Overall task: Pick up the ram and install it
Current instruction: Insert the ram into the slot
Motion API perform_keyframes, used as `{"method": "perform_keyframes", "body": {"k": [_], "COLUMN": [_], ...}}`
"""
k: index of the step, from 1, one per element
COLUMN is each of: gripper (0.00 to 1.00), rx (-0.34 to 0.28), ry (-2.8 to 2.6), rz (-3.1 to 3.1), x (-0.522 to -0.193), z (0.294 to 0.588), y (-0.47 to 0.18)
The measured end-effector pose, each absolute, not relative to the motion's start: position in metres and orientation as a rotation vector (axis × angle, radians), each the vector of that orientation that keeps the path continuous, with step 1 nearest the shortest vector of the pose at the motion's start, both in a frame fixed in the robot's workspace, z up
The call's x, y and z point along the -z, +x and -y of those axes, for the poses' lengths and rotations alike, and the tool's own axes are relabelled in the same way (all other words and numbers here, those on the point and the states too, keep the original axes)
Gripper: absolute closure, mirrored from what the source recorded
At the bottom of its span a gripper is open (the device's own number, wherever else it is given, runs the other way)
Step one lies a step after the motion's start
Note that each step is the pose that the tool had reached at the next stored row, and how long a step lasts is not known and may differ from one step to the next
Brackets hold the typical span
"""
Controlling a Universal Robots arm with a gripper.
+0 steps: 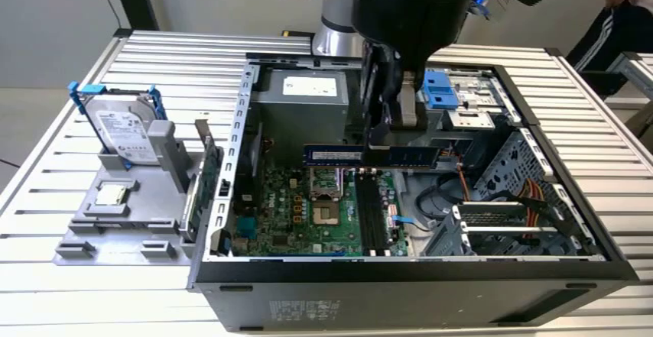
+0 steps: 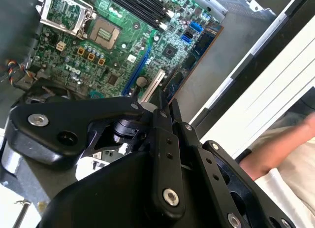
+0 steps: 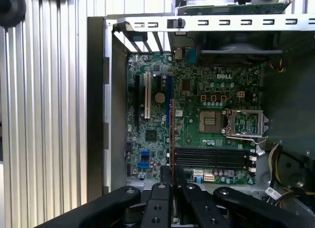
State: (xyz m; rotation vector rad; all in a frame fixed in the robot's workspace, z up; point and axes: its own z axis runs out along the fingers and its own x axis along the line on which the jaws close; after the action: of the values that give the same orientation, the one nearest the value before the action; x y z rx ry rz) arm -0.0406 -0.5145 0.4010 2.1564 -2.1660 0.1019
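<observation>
Ram [image 1: 372,156]: dark-blue stick with a white sticker, held level in the air above the open computer case [image 1: 408,280]. It hangs over the motherboard [image 1: 306,218] and is not seated in any slot.

- Exterior view: shows the ram's broad face, its length running across the picture. The black memory slots [image 1: 372,215] below it run toward the camera, so the ram lies crosswise to them.
- First wrist view: shows the ram [image 3: 172,134] edge-on, as a thin brownish line reaching out from the tool [image 3: 173,174]. It crosses over the board near the memory slots [image 3: 211,158] and the CPU socket [image 3: 210,120].
- Second wrist view: shows the black linkage of the tool [image 2: 165,107] over the same board, and a person's arm [image 2: 275,151] outside the case. Whether the ram is visible here cannot be told.

Tool [image 1: 393,147]: closed on the ram, gripping it at about its middle.

Arm: comes down from the top of the exterior view. The thick black wrist body is upright and the tool points straight down into the case.

Desk [image 1: 61,299]: slatted metal, carrying the case. On the exterior view's left stands a grey holder [image 1: 112,226] with the hard drive [image 1: 122,127] in its blue frame, upright. A green card [image 1: 209,176] stands on edge beside the case wall.
</observation>
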Motion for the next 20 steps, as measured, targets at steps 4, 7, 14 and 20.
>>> {"method": "perform_keyframes", "body": {"k": [4,7,14,20], "gripper": [1.0,1.0,1.0,1.0], "rx": [-0.101,-0.099,-0.097,-0.095], "ry": [2.143,2.114,2.076,2.045], "rz": [2.179,2.206,2.24,2.268], "x": [-0.401,-0.401,-0.401,-0.401], "z": [0.513,0.511,0.508,0.506], "y": [-0.036,-0.032,-0.028,-0.026]}}
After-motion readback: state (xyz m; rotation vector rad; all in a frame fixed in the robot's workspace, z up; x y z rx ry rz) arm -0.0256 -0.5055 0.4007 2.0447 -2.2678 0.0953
